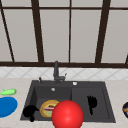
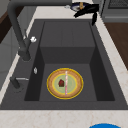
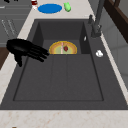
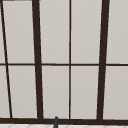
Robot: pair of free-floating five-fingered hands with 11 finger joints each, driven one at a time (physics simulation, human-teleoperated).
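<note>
The left hand (image 1: pixel 30 111) hangs low at the front left, fingers curled. The right hand (image 1: pixel 92 102) floats at the right, fingers straight and spread; the right side view (image 3: pixel 23 49) shows it level.

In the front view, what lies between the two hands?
Between the left hand and the right hand, the front view shows the yellow-rimmed plate on the sink floor and a red ball overlapping its right edge.

no readable text, label, brand, number or sign on anything in these views
</note>
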